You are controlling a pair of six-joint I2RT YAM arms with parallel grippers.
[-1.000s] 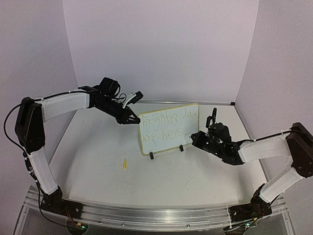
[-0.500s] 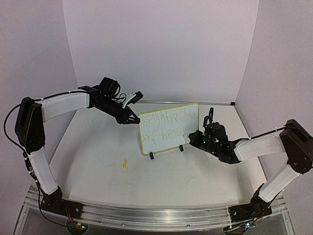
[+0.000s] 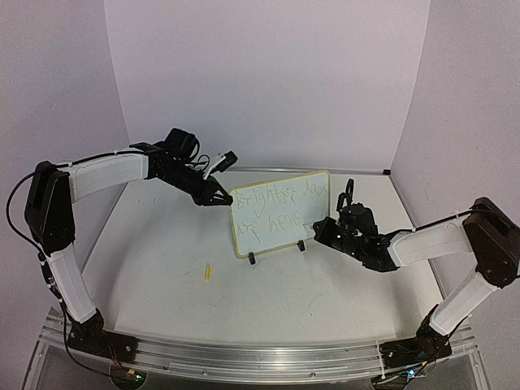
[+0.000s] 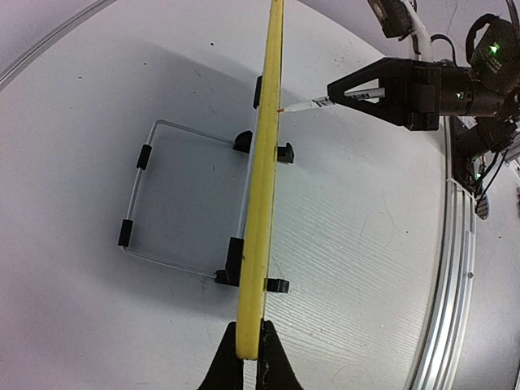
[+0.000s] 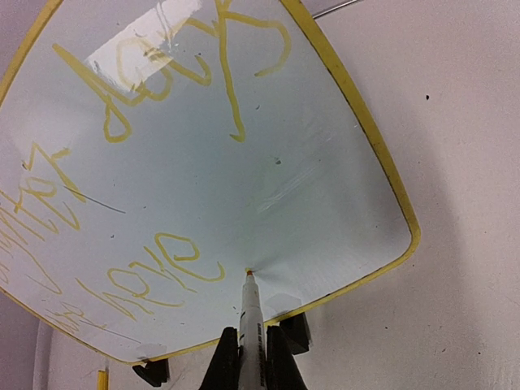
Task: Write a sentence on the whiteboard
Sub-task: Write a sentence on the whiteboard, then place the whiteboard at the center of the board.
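Whiteboard (image 3: 280, 213) stands with its edge clamped in left tool (image 4: 248, 329), right tool (image 5: 252, 337) holding a marker (image 5: 250, 313) tip against its face.

Left arm (image 3: 106, 172): rises from the near-left base to a high elbow, forearm reaching right toward centre.
Left gripper (image 4: 249, 333): fingers pinched on the whiteboard's (image 3: 280, 213) left edge.
Right arm (image 3: 426, 244): folded low from the near-right base, forearm stretching left.
Right gripper (image 5: 252, 341): closed around a marker (image 5: 250, 309), pointing far-left.
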